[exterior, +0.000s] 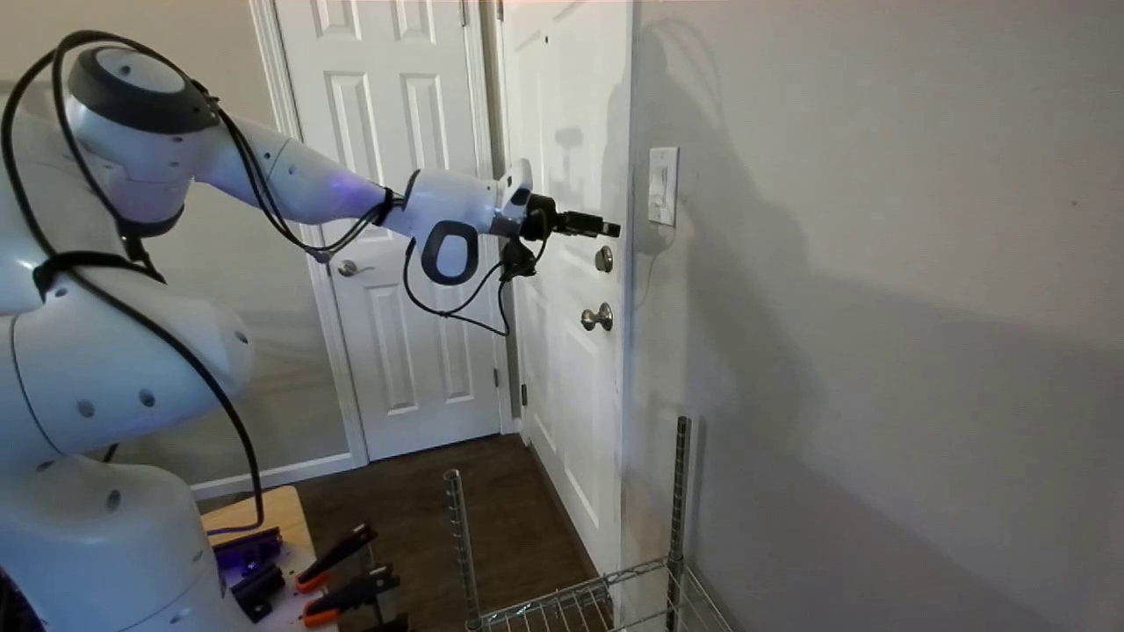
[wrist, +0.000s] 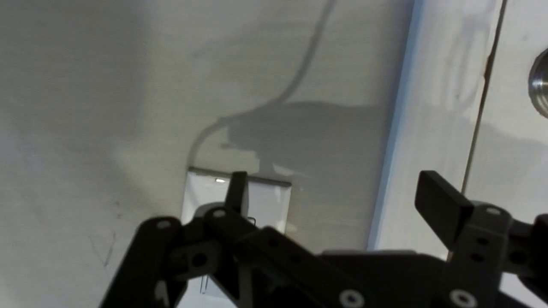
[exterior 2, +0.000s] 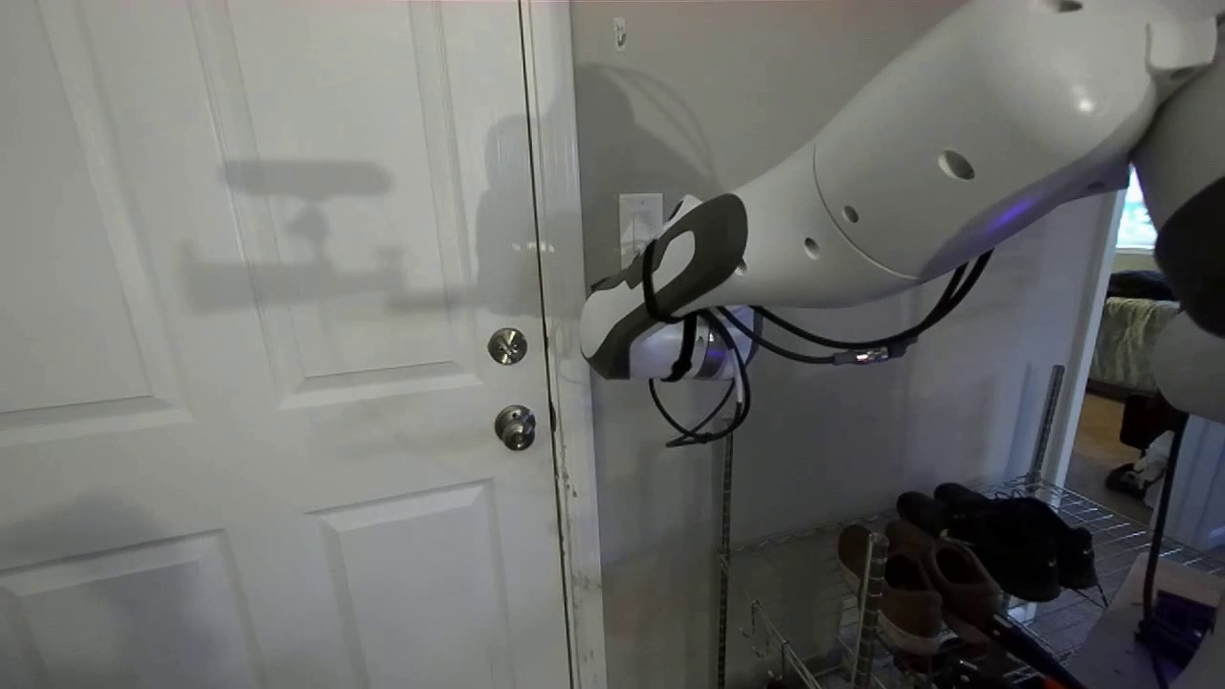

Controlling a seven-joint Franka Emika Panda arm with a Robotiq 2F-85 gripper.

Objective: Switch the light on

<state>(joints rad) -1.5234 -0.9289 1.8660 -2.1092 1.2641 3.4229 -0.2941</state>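
The light switch is a small white upright wall plate [exterior: 663, 186] beside the door, with a toggle in its middle. It also shows in an exterior view [exterior 2: 640, 222], partly covered by the arm. In the wrist view the switch plate [wrist: 269, 201] lies behind the finger at left, which hides much of it and most of the toggle. My gripper [wrist: 336, 188] is open and empty, its fingers wide apart. In an exterior view the gripper [exterior: 606, 226] points at the wall near the door edge, apart from the plate. No lamp is in view.
The white door [exterior: 562, 369] has a deadbolt [exterior: 604, 258] and a round knob [exterior: 597, 318] near the gripper. Its frame [wrist: 421, 128] runs beside the switch. A wire shelf [exterior: 580, 601] with upright posts stands below, with shoes [exterior 2: 919, 574] on it.
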